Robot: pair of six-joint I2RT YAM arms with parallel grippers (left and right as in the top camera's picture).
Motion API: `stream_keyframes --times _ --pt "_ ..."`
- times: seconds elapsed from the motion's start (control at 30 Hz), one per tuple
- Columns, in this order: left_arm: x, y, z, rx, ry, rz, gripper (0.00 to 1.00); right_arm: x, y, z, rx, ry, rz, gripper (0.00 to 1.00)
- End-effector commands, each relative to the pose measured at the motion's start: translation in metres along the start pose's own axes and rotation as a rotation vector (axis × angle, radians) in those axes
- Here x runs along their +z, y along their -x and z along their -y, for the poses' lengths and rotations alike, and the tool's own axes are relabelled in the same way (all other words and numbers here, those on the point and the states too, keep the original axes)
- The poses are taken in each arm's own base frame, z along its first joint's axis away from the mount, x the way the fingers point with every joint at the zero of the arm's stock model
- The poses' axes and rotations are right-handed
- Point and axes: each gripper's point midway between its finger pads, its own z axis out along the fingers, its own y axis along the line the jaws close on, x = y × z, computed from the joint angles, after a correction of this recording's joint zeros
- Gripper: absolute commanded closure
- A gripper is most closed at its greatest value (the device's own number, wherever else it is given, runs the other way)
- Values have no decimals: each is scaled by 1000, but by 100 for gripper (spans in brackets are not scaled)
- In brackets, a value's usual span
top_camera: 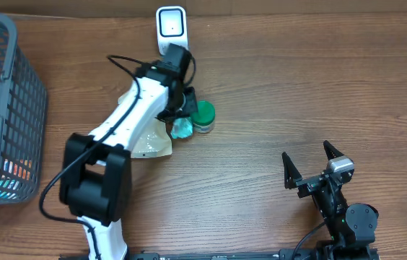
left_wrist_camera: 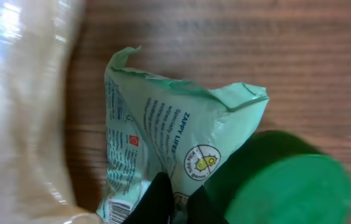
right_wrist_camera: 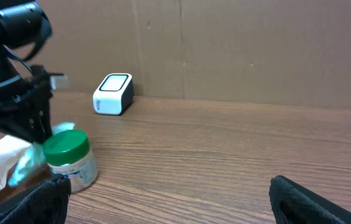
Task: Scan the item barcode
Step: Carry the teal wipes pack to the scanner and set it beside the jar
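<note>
On 1 table stand 1 white scanner and 1 grey basket. The colourful items inside the basket are too hidden to count. Also on the table are 1 jar with a green lid, 1 mint-green pouch and 1 pale plastic bag. There are 2 robot arms: 1 left arm and 1 right arm.
</note>
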Motion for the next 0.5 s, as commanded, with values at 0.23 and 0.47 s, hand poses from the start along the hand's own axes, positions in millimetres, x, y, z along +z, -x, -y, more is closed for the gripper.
stream_keyframes --times 0.23,0.47 --pt "-8 -7 18 5 -25 -26 30 0 0 -1 4 5 8 0" --pt "-129 46 14 60 -16 168 30 0 0 -1 3 5 8 0"
